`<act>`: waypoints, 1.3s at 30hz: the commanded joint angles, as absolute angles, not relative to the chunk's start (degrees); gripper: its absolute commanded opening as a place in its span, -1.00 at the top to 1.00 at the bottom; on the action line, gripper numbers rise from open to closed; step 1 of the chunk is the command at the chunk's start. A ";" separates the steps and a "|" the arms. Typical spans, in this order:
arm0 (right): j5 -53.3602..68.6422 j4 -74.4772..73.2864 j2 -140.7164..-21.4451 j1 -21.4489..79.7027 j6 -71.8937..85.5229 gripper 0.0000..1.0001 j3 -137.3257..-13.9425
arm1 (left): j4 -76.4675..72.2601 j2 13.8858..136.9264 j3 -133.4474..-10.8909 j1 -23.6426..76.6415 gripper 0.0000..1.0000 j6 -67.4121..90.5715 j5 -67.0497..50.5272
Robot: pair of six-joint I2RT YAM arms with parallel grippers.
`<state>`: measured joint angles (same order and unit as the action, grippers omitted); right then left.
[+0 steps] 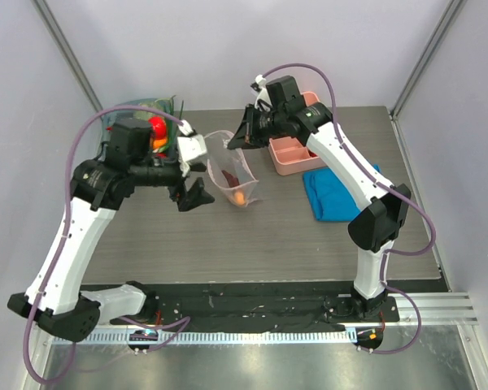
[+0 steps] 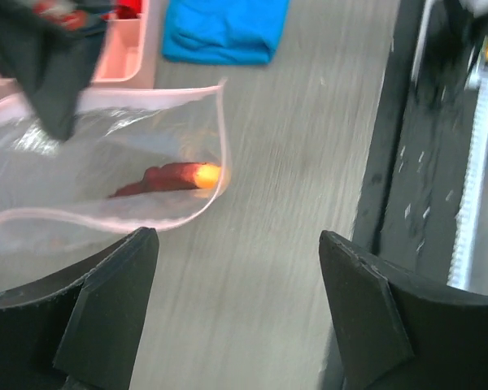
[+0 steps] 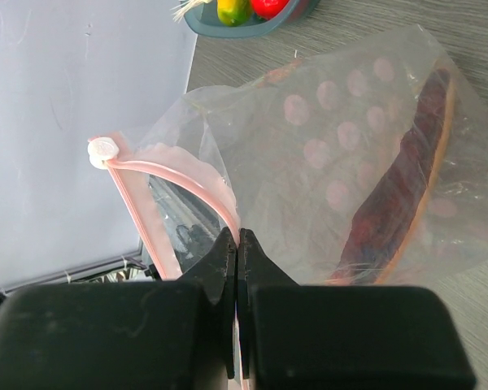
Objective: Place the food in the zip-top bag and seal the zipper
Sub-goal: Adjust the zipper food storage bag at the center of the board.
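Clear, soft zip-top bag [image 3: 333, 154], dotted pale pink, holds one long red-brown food piece [image 2: 175, 176] with an orange tip. Right gripper [image 3: 237, 240] is pinched tight on the bag's pink zipper [image 3: 183, 177], round white slider [image 3: 103, 152] at the strip's end. Left gripper [image 2: 237, 244] gapes wide and empty just beside the bag.

The left arm [image 1: 71, 244] and right arm [image 1: 346, 166] share glossy white links, bulky black joints and black bases, each trailed by a looping lilac cable [image 1: 302, 67]; the left gripper [image 2: 237, 260] and right gripper [image 3: 238, 244] have matte black, wedge-shaped fingers
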<state>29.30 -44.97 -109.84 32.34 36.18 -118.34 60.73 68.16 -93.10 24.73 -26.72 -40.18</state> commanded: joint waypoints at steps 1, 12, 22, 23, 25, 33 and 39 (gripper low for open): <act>29.71 -43.33 -105.74 32.34 35.16 0.99 -118.13 | 63.72 71.80 -92.30 32.95 -0.65 -43.76 -37.10; 28.57 -43.68 -103.10 32.34 33.49 0.99 -114.71 | 50.46 73.56 -81.13 36.39 -0.23 -50.97 -27.61; 22.69 -52.10 -104.85 32.87 17.45 0.98 -124.95 | 51.50 74.62 -94.56 37.09 1.00 -44.21 -27.42; 22.59 -55.60 -105.72 32.87 15.05 0.99 -127.76 | 51.16 75.05 -96.05 37.09 1.00 -41.95 -28.20; 21.89 -59.74 -108.54 33.22 7.52 0.99 -136.38 | 51.24 75.50 -100.01 37.09 1.00 -40.44 -29.09; 20.91 -61.44 -103.54 34.89 3.25 0.99 -130.54 | 50.45 75.76 -97.31 37.53 1.00 -34.03 -33.21; 19.17 -61.35 -102.04 35.34 2.46 0.99 -121.64 | 51.07 77.26 -92.38 38.50 0.85 -24.54 -33.94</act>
<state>20.97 -61.58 -103.31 35.42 4.16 -124.53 52.36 76.53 -93.82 38.11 -32.80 -31.77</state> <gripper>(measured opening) 0.020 0.040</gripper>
